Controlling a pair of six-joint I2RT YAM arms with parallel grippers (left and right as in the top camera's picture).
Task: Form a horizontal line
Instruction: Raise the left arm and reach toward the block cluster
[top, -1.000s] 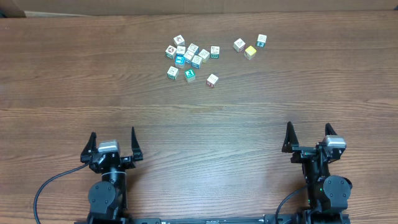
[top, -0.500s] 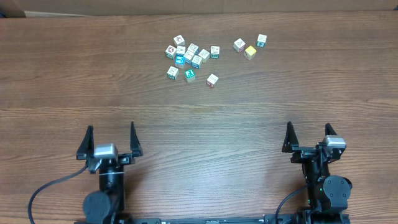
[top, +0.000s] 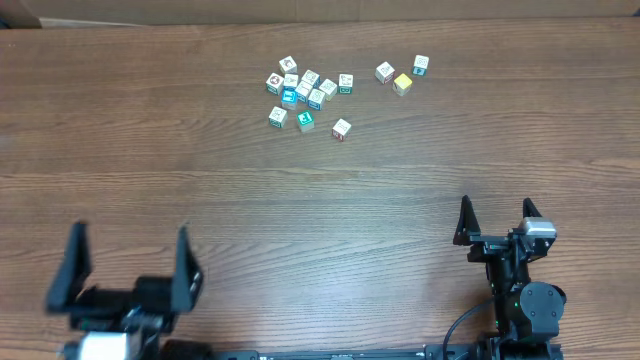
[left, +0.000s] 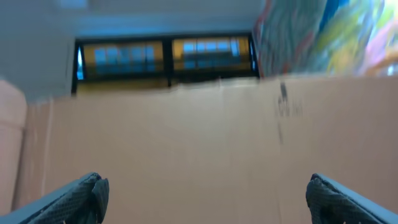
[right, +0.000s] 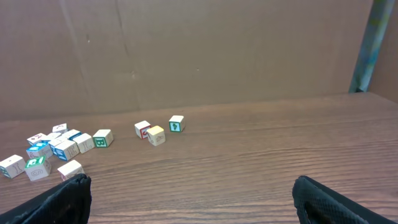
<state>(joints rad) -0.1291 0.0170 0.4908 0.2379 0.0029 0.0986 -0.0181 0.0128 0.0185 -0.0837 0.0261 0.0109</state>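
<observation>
- Brown wood-grain desk (top: 420, 160) carries small picture cubes, all toward its far edge and well apart from both arms.
- We see a clump of cubes (top: 289, 96) left of centre. Along its far side a short, uneven line of cubes (top: 327, 86) runs left to right and ends in a green-marked one. We cannot tell whether they all touch.
- Three loose cubes (top: 305, 120) lie just on the near side of the clump.
- To the right, a yellow cube (top: 403, 83) sits between two white-edged ones, apart from the clump.
- At the near left corner the left fingers (top: 184, 265) look blurred. They are spread wide and empty, and their camera faces a cardboard wall (left: 186, 143).
- At the near right, the right fingers (top: 465, 218) are spread wide and empty, pointing toward the cubes.
</observation>
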